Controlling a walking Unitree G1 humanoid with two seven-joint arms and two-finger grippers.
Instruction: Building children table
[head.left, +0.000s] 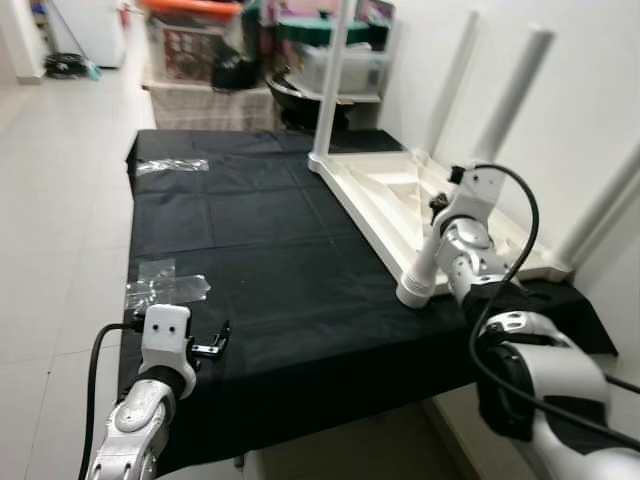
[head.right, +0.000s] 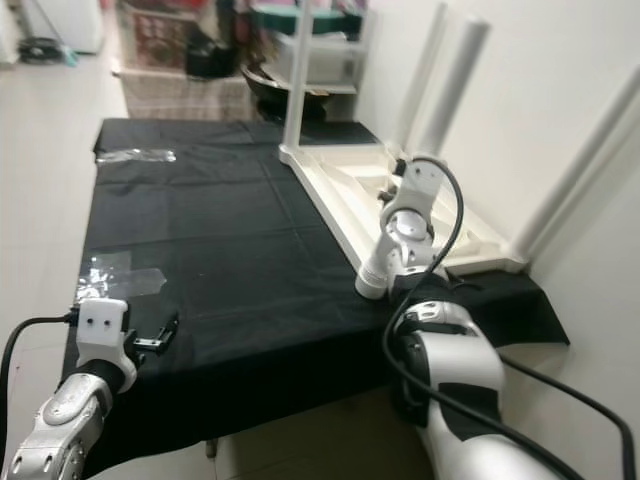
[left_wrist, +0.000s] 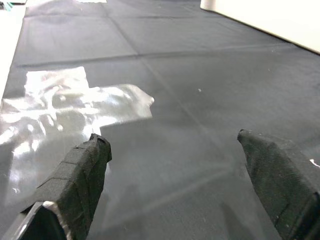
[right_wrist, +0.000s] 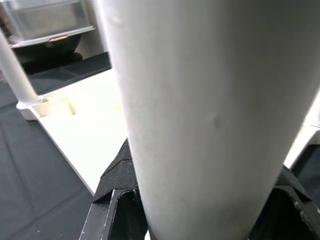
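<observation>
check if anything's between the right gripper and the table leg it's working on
Nothing visible. The right gripper is already around the white leg at the near corner of the upturned tabletop; the right wrist view shows the leg between its fingers.

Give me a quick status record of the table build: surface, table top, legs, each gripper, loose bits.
surface: black cloth over a low platform
table top: white table top lying upside down on the cloth, beside the wall
legs fitted: three white legs standing up from its corners, e.g. far leg
leg in work: fourth leg at the near corner, leaning
right gripper: closed around the fourth leg
left gripper: open, above bare cloth, holding nothing
loose bits: clear plastic wrap and another piece on the cloth
</observation>
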